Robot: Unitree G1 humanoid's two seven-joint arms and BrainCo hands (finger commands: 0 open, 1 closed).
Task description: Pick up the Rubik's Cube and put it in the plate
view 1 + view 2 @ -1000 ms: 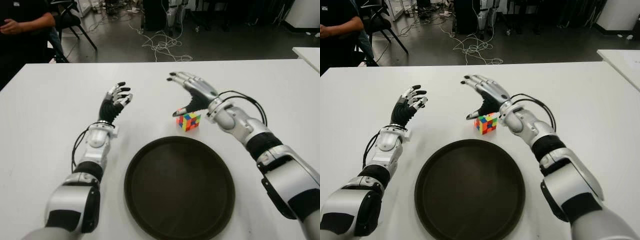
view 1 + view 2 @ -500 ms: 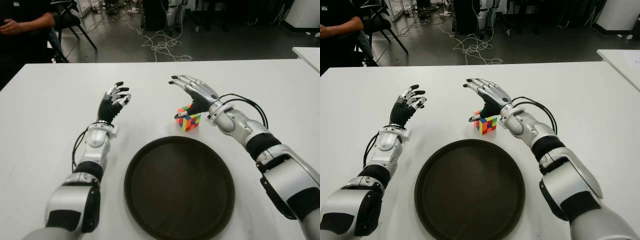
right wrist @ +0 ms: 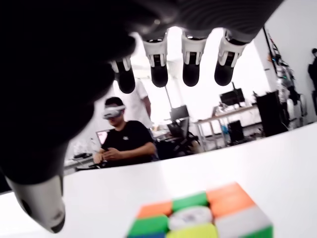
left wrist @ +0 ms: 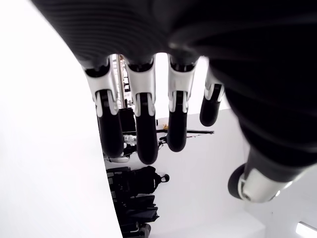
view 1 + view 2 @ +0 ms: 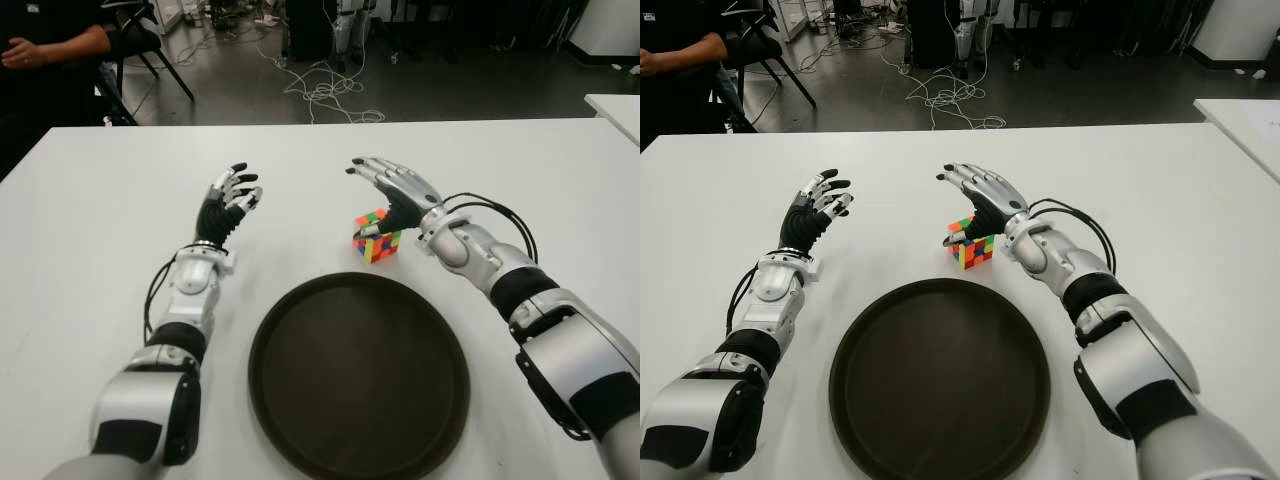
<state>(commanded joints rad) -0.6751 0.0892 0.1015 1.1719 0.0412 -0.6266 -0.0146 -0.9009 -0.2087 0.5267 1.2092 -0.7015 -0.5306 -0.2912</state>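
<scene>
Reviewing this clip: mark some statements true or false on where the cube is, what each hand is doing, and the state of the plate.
1. The Rubik's Cube sits on the white table, beyond the plate's far rim. True.
2. The right hand has the cube clamped and lifted. False: its fingers are spread above the cube, which is on the table; no grasp shows in the right wrist view.
3. The dark round plate holds the cube. False: nothing lies in it.
4. The left hand is open and holds nothing, left of the cube. True.
5. The left hand is touching the plate. False: it shows apart from it, over bare table.
</scene>
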